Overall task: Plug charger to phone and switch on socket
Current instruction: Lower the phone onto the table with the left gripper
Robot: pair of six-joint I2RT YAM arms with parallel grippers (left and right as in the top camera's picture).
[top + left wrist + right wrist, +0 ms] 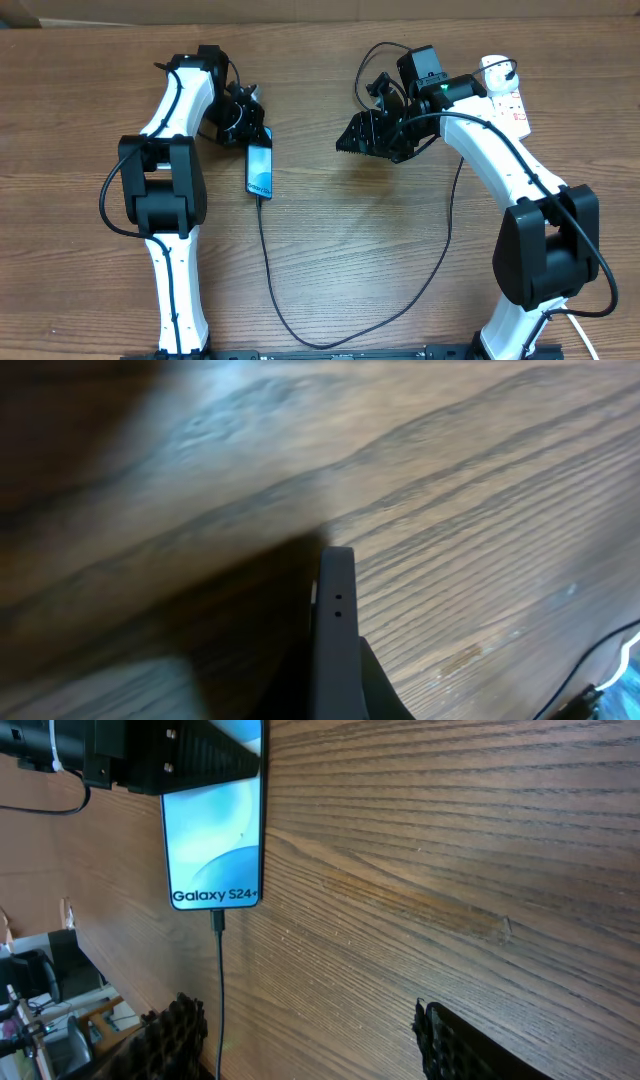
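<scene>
The phone (260, 172) is held tilted over the table, screen up, and reads "Galaxy S24" in the right wrist view (215, 840). The charger's black cable (268, 262) has its tip in the phone's near end (218, 920), loops along the front and runs up to a white plug (495, 68) on the socket (512, 103) at the far right. My left gripper (246, 128) is shut on the phone's far end; the left wrist view shows the phone's edge (336, 630) between its fingers. My right gripper (362, 140) is open and empty (310, 1045), to the right of the phone.
The table is bare brown wood (350, 250). The cable's loop crosses the near middle of the table (330, 345) and passes under my right arm (500, 170). The socket lies beside the right arm's far end.
</scene>
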